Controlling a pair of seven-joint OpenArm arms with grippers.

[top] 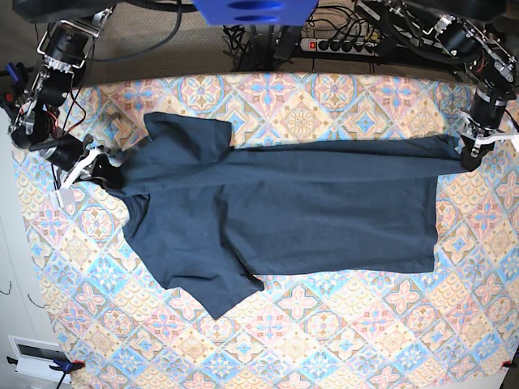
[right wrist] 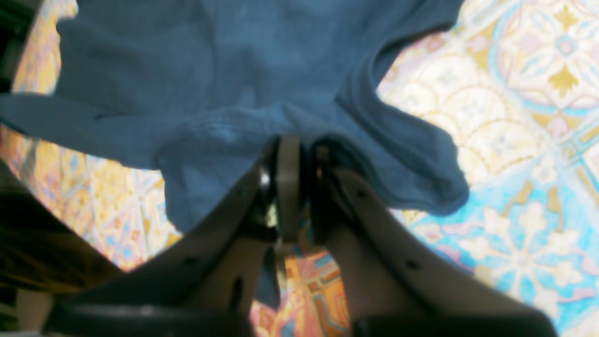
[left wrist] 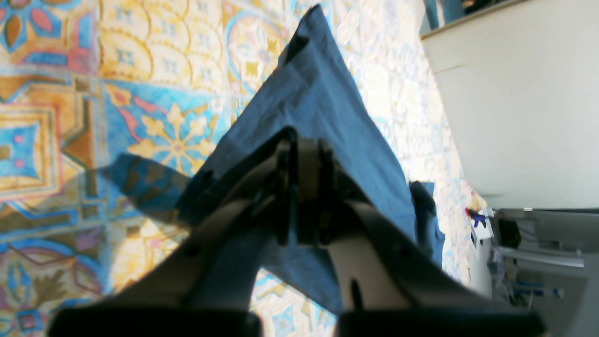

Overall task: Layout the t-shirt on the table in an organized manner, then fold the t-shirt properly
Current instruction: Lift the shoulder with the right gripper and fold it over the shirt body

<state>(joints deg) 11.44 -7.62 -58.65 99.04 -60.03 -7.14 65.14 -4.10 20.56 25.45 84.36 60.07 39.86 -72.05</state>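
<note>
T-shirt [top: 284, 211] stretched between left gripper [top: 470, 159] and right gripper [top: 104, 172], both clamped on edges.

**A robot test bench dressed as a home table**

This looks like a lab or workshop. Two robot arms are mounted at the far corners of the table [top: 324, 340], with bare wiring on their joints. Behind the table, a black power strip [top: 349, 44] sits among loose cables on a grey carpeted floor [top: 146, 40]. A blue mount [top: 255, 10] hangs overhead at centre. The only homely touch is the pastel tile-patterned cloth covering the table. A plain white wall [left wrist: 519, 103] shows in the left wrist view.
</note>
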